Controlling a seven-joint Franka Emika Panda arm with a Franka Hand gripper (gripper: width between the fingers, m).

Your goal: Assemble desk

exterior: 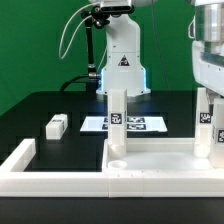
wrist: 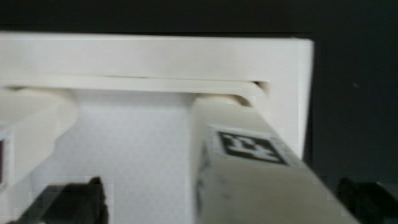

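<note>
Desk top (exterior: 160,172) sits rim-up on the black surface (exterior: 40,105), at the front on the exterior view's right. It acts as a shallow tray.

Inside it are three leg blocks, all upright:
- first leg (exterior: 117,118) is at the tray corner on the exterior view's left, tag facing the camera
- second and third legs are at the exterior view's right edge, directly under the gripper (exterior: 207,80)

The wrist view looks down into the tray, and the tagged leg (wrist: 253,160) runs up to a round socket at the rim.

Fingers (wrist: 75,200) show as dark tips on either side of that leg. They are spread apart: one is close to the leg, and the other has bare tray floor between it and the leg. They don't look clamped.

Outside the tray:
- one loose leg block (exterior: 57,125) lies flat on the surface, well off to the exterior view's left
- marker board (exterior: 135,123) lies flat behind the tray
- long white bar (exterior: 40,172) with a raised end is at the front left, just beside the tray
</note>
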